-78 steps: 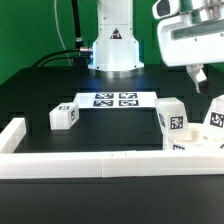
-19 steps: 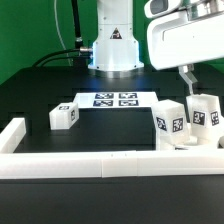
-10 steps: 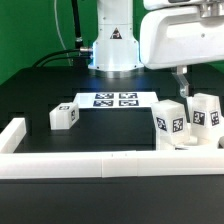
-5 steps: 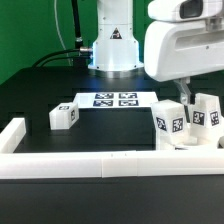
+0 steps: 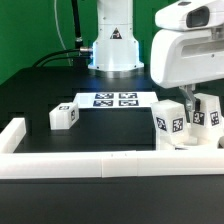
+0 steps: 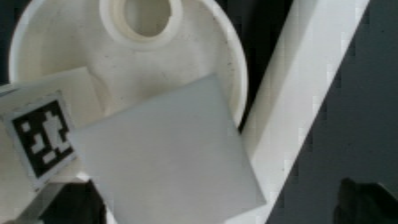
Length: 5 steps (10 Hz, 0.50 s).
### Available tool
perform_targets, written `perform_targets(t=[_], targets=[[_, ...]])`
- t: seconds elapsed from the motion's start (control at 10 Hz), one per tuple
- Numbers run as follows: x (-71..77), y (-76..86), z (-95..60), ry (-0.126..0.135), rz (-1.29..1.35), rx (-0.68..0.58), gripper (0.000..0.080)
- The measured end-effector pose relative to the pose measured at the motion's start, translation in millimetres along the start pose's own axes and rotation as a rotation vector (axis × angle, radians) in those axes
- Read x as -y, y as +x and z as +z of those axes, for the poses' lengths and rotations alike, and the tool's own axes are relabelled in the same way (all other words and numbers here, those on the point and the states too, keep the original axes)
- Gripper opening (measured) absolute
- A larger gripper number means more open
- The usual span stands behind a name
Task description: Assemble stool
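The round white seat disc (image 5: 188,143) lies at the exterior view's right, behind the front rail. Its open socket hole (image 6: 143,20) shows in the wrist view. Two blocky tagged legs stand upright by it, one nearer (image 5: 170,122) and one further right (image 5: 207,112). A third leg (image 5: 65,116) lies alone at the left. My gripper (image 5: 186,98) hangs low between and above the two right legs. In the wrist view it (image 6: 210,205) is open, with its dark fingers (image 6: 50,200) wide apart on either side of a tagged leg (image 6: 160,150).
The marker board (image 5: 108,100) lies mid-table in front of the robot base (image 5: 113,50). A long white rail (image 5: 90,165) borders the front and turns up at the left (image 5: 14,132). It also shows in the wrist view (image 6: 329,90) beside the seat.
The gripper has come down and a little to the exterior view's left, onto the two right legs. The legs, the seat and the left leg have not moved.
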<state>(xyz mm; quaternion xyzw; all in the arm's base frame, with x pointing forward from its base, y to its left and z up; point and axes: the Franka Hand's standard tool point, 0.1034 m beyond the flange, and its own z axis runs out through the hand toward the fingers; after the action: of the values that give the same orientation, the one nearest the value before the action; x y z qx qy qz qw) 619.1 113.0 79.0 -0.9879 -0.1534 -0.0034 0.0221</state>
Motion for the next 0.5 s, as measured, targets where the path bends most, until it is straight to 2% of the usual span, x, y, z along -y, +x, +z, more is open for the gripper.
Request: perform_targets(t=[0.1, 0.2, 0.3, 0.5], targets=[[-0.2, 0.0, 0.0, 0.0, 0.006, 0.0, 0.0549], [-0.6, -0.1, 0.0, 0.0, 0.025, 0.0, 0.0549], [-1.1, -0.1, -0.1, 0.0, 0.027, 0.0, 0.0367], [-1.0, 0.0, -0.1, 0.001, 0.148, -0.001, 0.0347]])
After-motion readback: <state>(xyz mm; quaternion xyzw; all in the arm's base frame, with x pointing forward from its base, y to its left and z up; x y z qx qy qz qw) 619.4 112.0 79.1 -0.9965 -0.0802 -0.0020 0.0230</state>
